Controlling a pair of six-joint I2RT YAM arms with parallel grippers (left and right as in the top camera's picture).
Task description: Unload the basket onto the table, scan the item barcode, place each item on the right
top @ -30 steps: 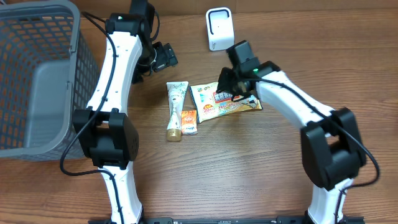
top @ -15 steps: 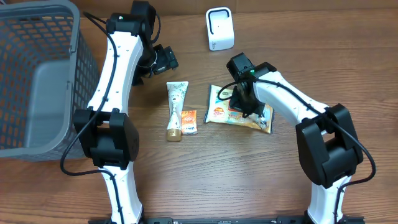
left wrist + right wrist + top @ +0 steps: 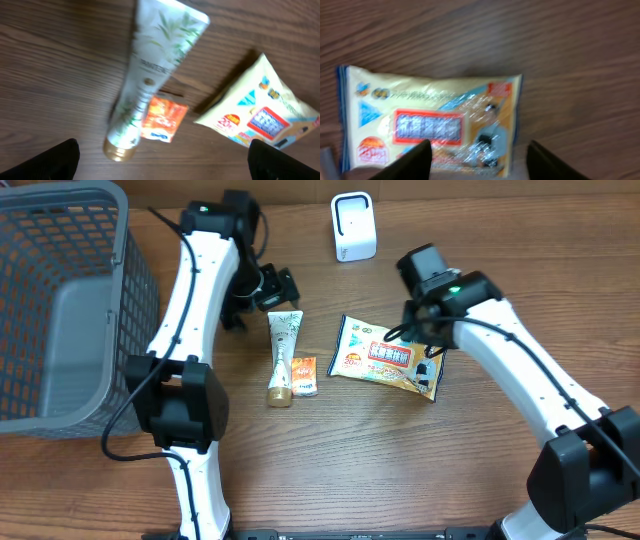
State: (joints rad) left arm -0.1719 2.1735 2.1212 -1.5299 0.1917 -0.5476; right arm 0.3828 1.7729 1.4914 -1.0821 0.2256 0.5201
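A yellow snack packet (image 3: 388, 367) lies flat on the wooden table, label up. My right gripper (image 3: 428, 348) hovers over its right end, open, holding nothing. In the right wrist view the packet (image 3: 432, 127) lies below the gripper (image 3: 480, 165), whose dark fingers (image 3: 410, 162) stand wide apart. A white-green tube (image 3: 282, 355) and a small orange sachet (image 3: 304, 373) lie left of the packet. My left gripper (image 3: 278, 286) hangs open just behind the tube. Its wrist view shows the tube (image 3: 150, 75), sachet (image 3: 161, 119) and packet (image 3: 260, 117) beyond the gripper (image 3: 167, 170).
A white barcode scanner (image 3: 353, 227) stands at the back of the table, behind the packet. A large grey plastic basket (image 3: 126, 290) fills the left side. Bare wood runs along the front of the table.
My right gripper set the snack packet down on the table, opened and drew back to the right. The left arm shifted slightly right, toward the tube.
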